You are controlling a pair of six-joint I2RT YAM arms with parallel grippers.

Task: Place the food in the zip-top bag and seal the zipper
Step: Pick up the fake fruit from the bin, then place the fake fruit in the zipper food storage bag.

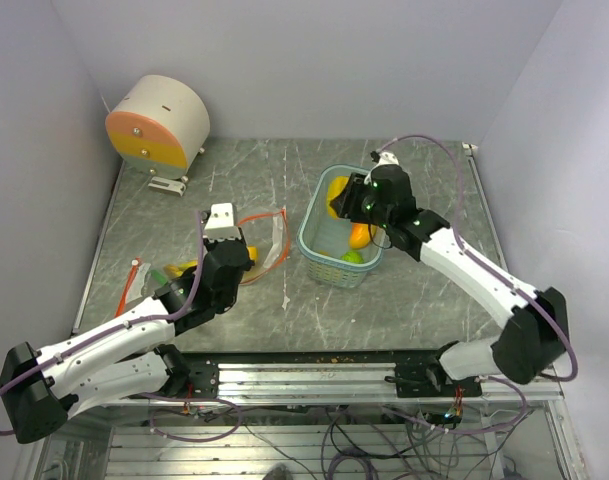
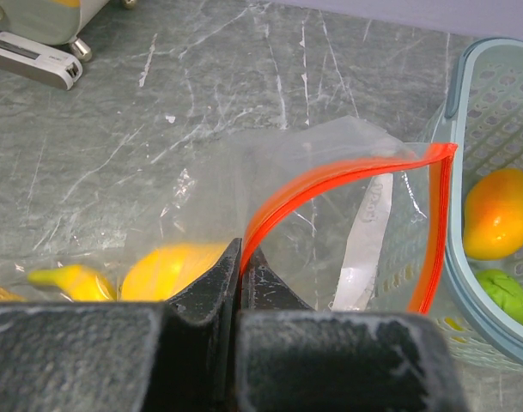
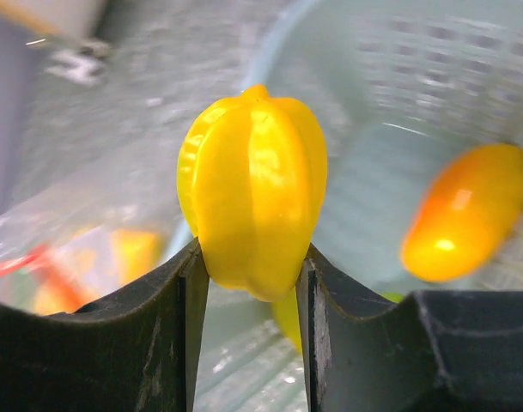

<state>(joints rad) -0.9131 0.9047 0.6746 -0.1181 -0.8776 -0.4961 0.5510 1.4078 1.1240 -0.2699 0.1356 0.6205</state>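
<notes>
Left wrist view. We note the left claw (image 2: 240,257) pressed together on the zipper (image 2: 330,176). The zipper is a red-orange strip that bows up and to the right from the fingers, then drops down the far edge of the zip-top bag (image 2: 321,232). The bag is clear, thin and crinkled. Through its film, low on the left, we see an orange-yellow piece (image 2: 171,270) and a small yellow piece (image 2: 72,281). We cannot tell whether the smaller one lies inside. Just beside the bag on the right stands the pale teal slotted basket (image 2: 493,77). It holds a mango (image 2: 499,213) and a green fruit (image 2: 506,296).

Right wrist view. The right claw (image 3: 252,270) is clamped on a yellow ridged fruit (image 3: 252,180), which stands upright between the fingers. This fruit does not show in the left wrist view. Behind it the basket wall is blurred, and the mango lies inside to the right. The bag is only a smear of red and yellow at lower left.

Top view. Only here do both arms show together. The bag lies on the grey worktop (image 1: 434,290), left of the basket, with the left claw at its near side. The right claw holds the ridged fruit over the basket's far left corner, with the mango and green fruit below it. A drum-shaped device (image 1: 159,125) sits in the far left corner, well apart from the rest.
</notes>
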